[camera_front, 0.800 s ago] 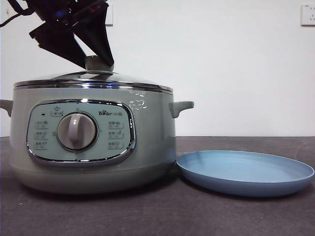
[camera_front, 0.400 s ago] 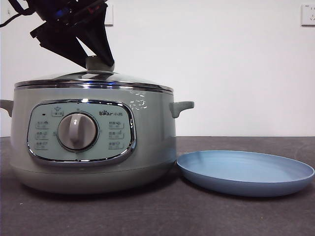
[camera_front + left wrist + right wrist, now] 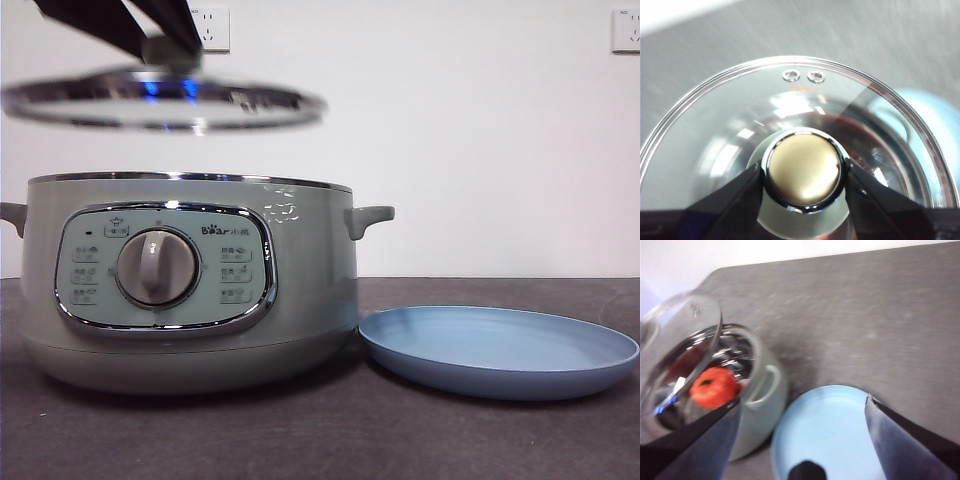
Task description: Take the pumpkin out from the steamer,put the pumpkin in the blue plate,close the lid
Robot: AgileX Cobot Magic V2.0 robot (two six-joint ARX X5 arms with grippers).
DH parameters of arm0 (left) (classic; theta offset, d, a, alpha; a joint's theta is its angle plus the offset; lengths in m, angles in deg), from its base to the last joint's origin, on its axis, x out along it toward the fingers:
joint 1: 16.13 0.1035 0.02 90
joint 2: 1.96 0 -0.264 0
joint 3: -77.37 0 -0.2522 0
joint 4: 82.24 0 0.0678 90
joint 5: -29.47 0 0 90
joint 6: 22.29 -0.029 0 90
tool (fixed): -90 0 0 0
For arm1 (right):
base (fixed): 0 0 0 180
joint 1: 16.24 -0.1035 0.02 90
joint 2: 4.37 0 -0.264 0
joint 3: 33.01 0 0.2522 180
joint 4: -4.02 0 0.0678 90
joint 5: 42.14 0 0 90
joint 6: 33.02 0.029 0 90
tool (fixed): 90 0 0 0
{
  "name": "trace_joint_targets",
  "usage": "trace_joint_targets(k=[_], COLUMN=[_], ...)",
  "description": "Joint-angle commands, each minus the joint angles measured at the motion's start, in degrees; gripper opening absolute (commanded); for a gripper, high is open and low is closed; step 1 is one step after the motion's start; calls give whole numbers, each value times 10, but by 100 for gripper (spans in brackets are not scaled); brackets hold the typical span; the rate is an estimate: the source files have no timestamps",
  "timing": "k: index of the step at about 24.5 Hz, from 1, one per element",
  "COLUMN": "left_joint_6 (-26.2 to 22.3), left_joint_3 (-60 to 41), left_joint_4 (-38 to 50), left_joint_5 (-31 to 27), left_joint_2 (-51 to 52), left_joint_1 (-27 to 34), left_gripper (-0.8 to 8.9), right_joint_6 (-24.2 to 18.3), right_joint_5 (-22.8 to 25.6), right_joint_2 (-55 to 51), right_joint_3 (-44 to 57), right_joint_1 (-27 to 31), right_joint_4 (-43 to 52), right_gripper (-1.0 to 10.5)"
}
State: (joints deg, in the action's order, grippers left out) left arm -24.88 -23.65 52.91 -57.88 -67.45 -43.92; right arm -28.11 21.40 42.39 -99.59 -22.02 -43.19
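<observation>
White wall and two sockets stand behind a dark grey surface (image 3: 330, 440), on which the steamer (image 3: 190, 285) sits open with the pumpkin (image 3: 714, 387) inside it, stem up. Above the pot hangs the lid (image 3: 160, 100), clear of the rim and about level, its knob (image 3: 802, 169) clenched between the two black jaws of the left hand (image 3: 802, 177). Just beside the steamer lies the blue plate (image 3: 498, 352), bare, and over it hovers the right hand (image 3: 802, 440), jaws spread wide and grasping nothing.
</observation>
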Motion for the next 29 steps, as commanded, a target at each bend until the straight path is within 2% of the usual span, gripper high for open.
trace_joint_targets(k=[1, 5, 9, 15, 19, 21, 23, 25, 29], left_joint_6=[-6, -6, -5, -5, -5, -5, -5, -5, -4], left_joint_3=[5, 5, 5, 5, 5, 5, 5, 5, 5], left_joint_4=[22, 5, -22, -69, -101, -112, -124, -134, -148], left_joint_5=[-15, -56, -96, -195, -257, -276, -300, -302, -310], left_joint_2=[46, 107, 162, 226, 261, 273, 288, 298, 299], left_joint_1=[0, 0, 0, 0, 0, 0, 0, 0, 0], left_gripper=[-9, -9, -9, -9, -9, -9, -9, -9, -9], right_joint_6=[7, 22, 32, 30, 22, 8, -17, -59, -119], right_joint_5=[-31, -55, -56, -45, -45, -43, 6, 59, 134], right_joint_2=[23, 70, 126, 233, 313, 349, 403, 461, 581], right_joint_3=[-2, -2, -5, -43, -102, -135, -195, -273, -432], right_joint_1=[-18, -62, -123, -206, -254, -276, -309, -337, -384], right_joint_4=[30, 87, 140, 176, 175, 174, 151, 82, -57], right_gripper=[406, 406, 406, 414, 512, 518, 544, 545, 545])
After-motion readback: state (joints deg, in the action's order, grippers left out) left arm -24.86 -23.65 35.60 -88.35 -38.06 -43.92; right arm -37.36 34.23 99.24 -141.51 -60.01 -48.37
